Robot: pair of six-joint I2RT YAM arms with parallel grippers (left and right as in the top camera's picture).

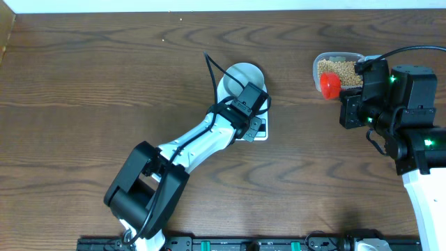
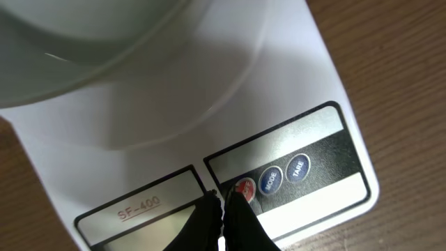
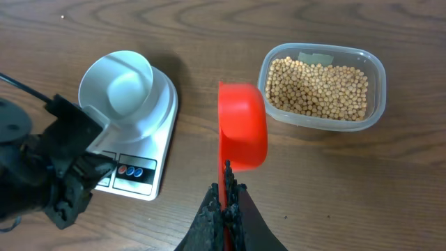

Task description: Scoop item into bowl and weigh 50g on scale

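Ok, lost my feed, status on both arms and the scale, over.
Left gripper shut, tips at red button of scale. Right gripper shut on red scoop, near tub of beans. Bowl on scale, empty. Nothing blocking.

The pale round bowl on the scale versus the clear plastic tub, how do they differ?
The pale round bowl is opaque and empty; the clear rounded-rectangular plastic tub is see-through and filled with tan beans. The bowl sits on the white scale; the tub stands on the wooden table. Both are open-topped.
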